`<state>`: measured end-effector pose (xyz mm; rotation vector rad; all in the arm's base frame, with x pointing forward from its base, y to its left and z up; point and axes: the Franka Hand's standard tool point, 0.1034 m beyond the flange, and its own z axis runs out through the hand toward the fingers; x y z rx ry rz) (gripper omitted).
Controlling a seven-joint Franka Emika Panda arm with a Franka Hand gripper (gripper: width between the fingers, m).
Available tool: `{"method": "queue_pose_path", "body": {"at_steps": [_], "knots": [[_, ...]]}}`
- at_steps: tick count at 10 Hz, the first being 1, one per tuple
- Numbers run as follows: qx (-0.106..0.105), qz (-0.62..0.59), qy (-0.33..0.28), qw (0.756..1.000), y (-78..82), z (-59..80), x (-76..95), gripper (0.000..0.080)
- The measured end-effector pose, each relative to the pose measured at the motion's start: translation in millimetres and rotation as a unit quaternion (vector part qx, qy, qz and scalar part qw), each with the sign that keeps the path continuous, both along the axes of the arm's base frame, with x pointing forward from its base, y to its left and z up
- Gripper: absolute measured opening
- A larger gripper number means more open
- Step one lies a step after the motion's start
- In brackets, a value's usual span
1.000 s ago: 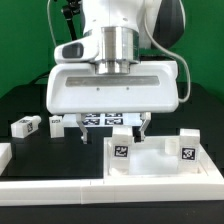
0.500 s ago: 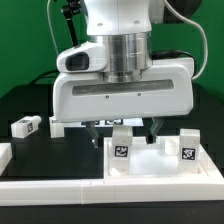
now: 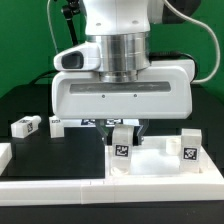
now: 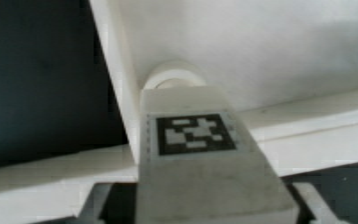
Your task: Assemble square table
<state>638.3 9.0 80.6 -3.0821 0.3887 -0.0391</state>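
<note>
The square table's white top [image 3: 160, 168] lies at the exterior view's right, rim up. A white tagged leg [image 3: 122, 143] stands upright at its near left corner, a second leg [image 3: 187, 146] at its right corner. My gripper [image 3: 124, 135] hangs straight down over the left leg, its dark fingers pressed against both sides of it. In the wrist view that leg [image 4: 197, 140] fills the space between the fingers [image 4: 108, 205], its foot at a round socket [image 4: 172, 78] of the top [image 4: 274, 60]. The gripper [image 4: 208, 206] is shut on this leg.
Two loose white legs [image 3: 25, 125] [image 3: 55, 123] lie on the black table at the exterior view's left. The marker board [image 3: 95, 122] shows behind the gripper. A long low white border wall [image 3: 50, 188] runs along the front edge.
The gripper has shifted slightly sideways over the left leg and its fingers have closed in from wide apart onto the leg's sides. The white top and its right leg have shifted slightly right.
</note>
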Motion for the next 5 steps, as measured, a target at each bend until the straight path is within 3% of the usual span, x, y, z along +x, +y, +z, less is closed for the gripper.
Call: {"method": "queue_pose_path", "body": {"at_steps": [3,5], "knots": [[0.002,-0.094,0.003,0.996,-2.7,-0.7,-0.6,0.0294],[0.012,-0.21,-0.018,0.977,-8.4,-2.6,-1.7,0.0294]]}}
